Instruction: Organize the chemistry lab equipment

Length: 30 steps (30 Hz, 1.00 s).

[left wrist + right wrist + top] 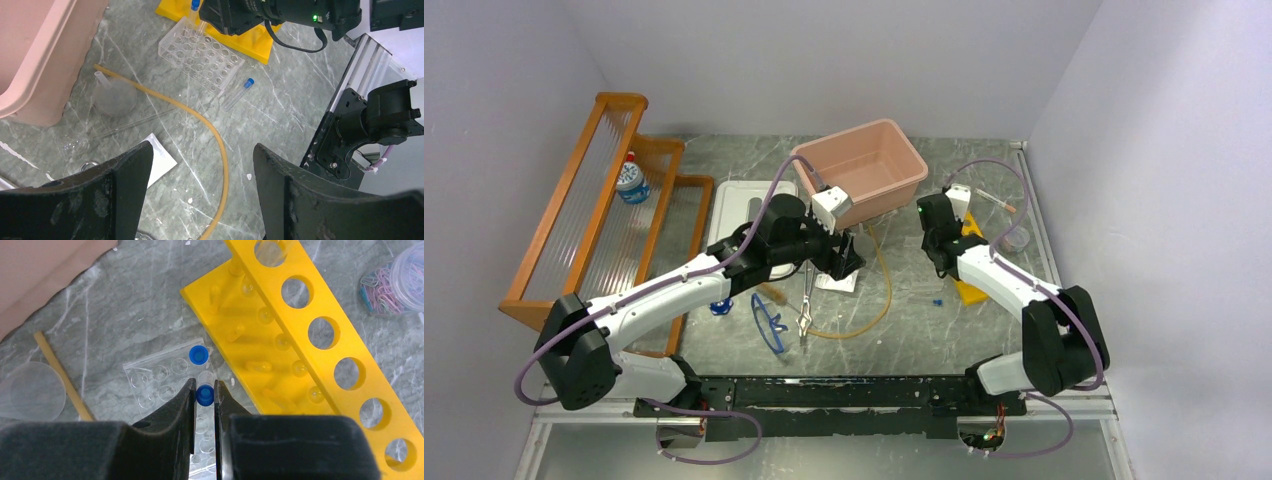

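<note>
My right gripper is shut on a blue-capped small tube, upright over the clear tube rack. Another blue-capped tube stands in that rack. My left gripper is open and empty, above the tan rubber tube and beside the white packet. A third blue-capped tube lies loose on the table. In the top view the blue-framed safety glasses, the metal scissors and forceps and the tan tube lie in front of the left gripper; the right gripper is to its right.
A pink bin stands at the back centre, with a white tray and the orange slatted shelf, holding a bottle, to its left. A yellow rack, a jar of paper clips, a clear funnel and a glass rod lie nearby.
</note>
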Tool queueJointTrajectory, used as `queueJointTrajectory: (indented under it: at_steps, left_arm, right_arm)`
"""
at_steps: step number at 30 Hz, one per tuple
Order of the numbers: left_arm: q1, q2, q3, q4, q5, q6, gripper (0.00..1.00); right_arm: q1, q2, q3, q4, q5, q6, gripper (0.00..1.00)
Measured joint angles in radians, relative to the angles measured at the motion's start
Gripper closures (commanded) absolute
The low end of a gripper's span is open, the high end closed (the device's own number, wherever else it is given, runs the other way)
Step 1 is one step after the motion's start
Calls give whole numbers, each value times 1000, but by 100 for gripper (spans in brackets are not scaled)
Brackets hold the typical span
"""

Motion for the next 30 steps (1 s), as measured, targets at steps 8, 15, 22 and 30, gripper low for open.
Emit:
queueJointTrajectory:
  at_steps: [8,15,22,30]
  left_arm:
    - [2,0,0,0,0,-1,23]
    - [7,0,0,0,0,-7,23]
    - [8,0,0,0,1,-8,23]
    - [8,0,0,0,5,-15,24]
  right_arm:
    - [-1,35,18,0,-3,-13,80]
    - [-1,47,36,-31,-2,-5,56]
    - [-1,34,63,-80,-7,4,44]
    - [-5,-82,92,-180,-59,14,46]
